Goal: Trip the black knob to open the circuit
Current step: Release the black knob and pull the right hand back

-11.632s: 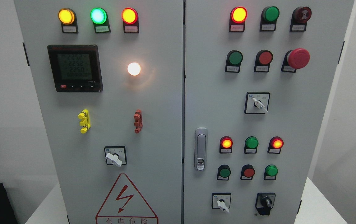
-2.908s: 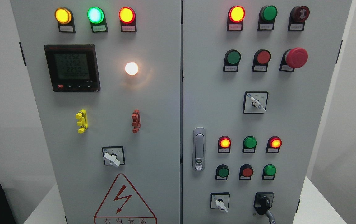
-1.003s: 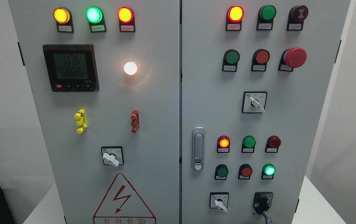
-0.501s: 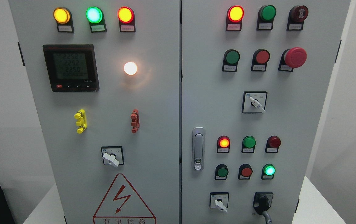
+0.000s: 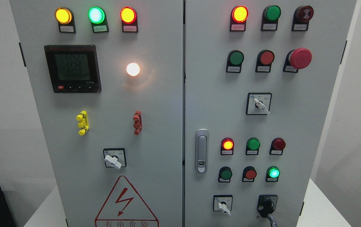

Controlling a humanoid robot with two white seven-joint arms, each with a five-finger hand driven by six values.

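The black knob [image 5: 266, 205] sits in its black square plate at the bottom right of the right cabinet door [image 5: 218, 104]. Its handle is turned off vertical, leaning down to the left. A thin grey part of my right hand [image 5: 272, 221] comes up from the bottom edge and reaches the knob's lower side. The rest of that hand is out of view. Above the knob, the right-hand red lamp [image 5: 278, 144] is dark and the green lamp [image 5: 274, 172] below it glows. My left hand is not in view.
A white rotary switch [image 5: 224, 207] sits left of the knob. A silver door latch [image 5: 201, 150] is at the door's left edge, and a red mushroom button [image 5: 300, 58] is higher up. The left door [image 5: 155, 104] carries a meter [image 5: 72, 68], lamps and a warning triangle [image 5: 126, 201].
The knob went from upright to tilted once the grey finger reached it. The lower right red lamp went out and the green lamp below it lit. Over the last second only the view shifted slightly.
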